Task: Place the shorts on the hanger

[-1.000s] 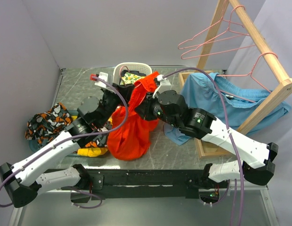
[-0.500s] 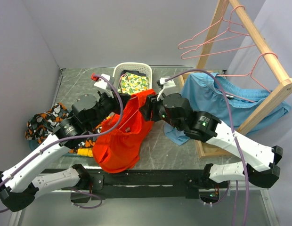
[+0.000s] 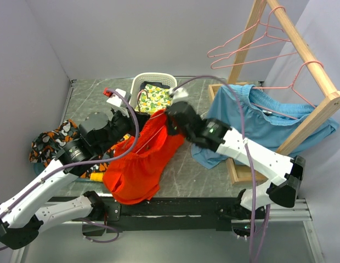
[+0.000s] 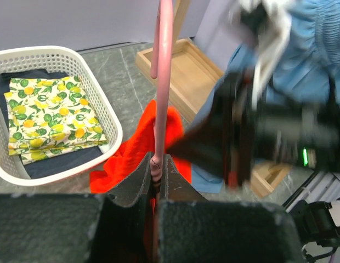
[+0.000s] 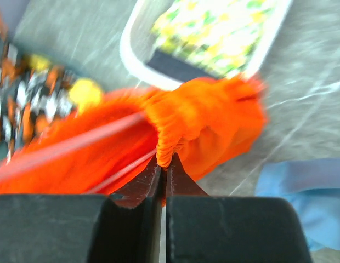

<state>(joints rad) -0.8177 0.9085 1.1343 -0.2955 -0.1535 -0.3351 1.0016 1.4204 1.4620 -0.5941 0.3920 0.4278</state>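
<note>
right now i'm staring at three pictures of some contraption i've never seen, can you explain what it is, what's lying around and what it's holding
These are two robot arms bolted at the near edge of a table, each ending in a two-finger gripper. The wide picture is from a fixed camera above and behind them. The other two come from a camera on each wrist, looking past its own fingers. The left gripper is shut on the wire of a pink hanger. The right gripper pinches the gathered waistband of the red shorts; the rest spreads out between the arms. Also there: a white basket with a lemon-print cloth, a patterned cloth at the left, and blue shorts draped on a wooden rack that carries spare hangers.
</note>
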